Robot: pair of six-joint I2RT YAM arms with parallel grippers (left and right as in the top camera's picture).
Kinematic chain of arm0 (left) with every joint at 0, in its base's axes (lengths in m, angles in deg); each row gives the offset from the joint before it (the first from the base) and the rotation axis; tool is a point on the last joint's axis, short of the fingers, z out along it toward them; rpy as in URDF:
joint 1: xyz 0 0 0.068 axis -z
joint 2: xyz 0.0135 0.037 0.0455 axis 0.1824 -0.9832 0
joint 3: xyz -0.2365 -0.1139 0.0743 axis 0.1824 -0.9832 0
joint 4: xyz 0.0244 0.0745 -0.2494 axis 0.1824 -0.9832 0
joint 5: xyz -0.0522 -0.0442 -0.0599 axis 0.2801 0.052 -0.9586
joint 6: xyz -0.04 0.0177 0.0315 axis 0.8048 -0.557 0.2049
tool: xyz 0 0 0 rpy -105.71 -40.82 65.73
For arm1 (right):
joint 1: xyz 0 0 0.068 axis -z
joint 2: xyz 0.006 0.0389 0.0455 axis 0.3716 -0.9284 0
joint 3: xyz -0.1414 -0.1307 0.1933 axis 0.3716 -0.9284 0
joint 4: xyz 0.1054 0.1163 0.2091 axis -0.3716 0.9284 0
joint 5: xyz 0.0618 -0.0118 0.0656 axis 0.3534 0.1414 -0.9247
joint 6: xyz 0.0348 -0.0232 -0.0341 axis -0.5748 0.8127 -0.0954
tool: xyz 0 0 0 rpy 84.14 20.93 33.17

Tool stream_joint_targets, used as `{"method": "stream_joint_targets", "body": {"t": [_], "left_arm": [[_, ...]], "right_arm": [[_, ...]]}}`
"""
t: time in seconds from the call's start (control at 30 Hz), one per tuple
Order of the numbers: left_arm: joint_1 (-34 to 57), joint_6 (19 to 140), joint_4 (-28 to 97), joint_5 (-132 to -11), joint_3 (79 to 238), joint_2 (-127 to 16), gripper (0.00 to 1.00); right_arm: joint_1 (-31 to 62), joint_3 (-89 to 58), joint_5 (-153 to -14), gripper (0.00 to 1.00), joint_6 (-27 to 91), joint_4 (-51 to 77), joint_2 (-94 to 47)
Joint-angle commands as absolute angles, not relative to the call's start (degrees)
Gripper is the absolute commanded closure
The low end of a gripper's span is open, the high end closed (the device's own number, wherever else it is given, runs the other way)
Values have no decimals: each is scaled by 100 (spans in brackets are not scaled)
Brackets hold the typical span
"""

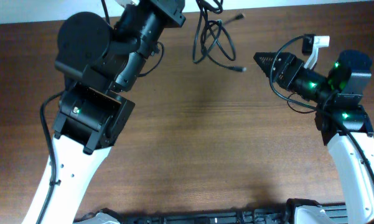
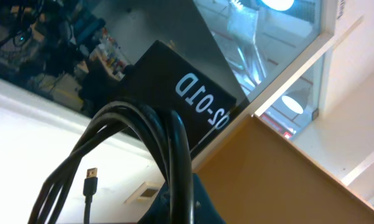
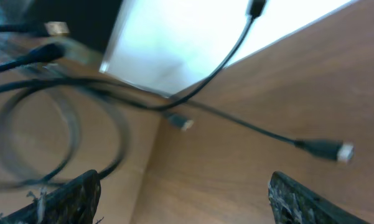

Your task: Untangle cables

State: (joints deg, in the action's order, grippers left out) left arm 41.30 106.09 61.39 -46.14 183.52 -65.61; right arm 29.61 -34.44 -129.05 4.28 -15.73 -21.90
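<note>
Right gripper (image 1: 257, 58), spread wide, points at the cables (image 1: 203, 37) just beyond its tips, while their loops trail up to the left gripper (image 1: 168, 11), which is closed on them.

**Wood Worktop, Lettered Black Board and Lit Glazing**

A brown wood-grain worktop (image 1: 193, 143) fills the overhead view. The left wrist camera shows a black board (image 2: 174, 87) bearing white lettering seen upside down, with glass panes and an oval lamp (image 2: 292, 102) behind. The right wrist camera shows a white panel (image 3: 168, 43) beyond the worktop's edge.
</note>
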Motion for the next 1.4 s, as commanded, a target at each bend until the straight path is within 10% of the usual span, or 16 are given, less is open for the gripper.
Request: {"method": "stream_joint_targets", "body": {"t": [0.0,0.63,1.07,1.37], "left_arm": [[4154,10539,6131,-4741,18463,-6591,100],[5351,10537,6869,-4765,18463,-7415,100],[5563,10539,6889,-4918,18463,-7431,100],[5612,10515,6712,-4723,18463,-7461,100]], "right_arm": [[2969,-3437,-13618,16,524,-1861,-2192],[2969,-3437,-14311,16,500,-3118,-2195],[2969,-3437,-11919,21,483,-755,-2195],[2969,-3437,-12840,21,483,-1088,-2192]]}}
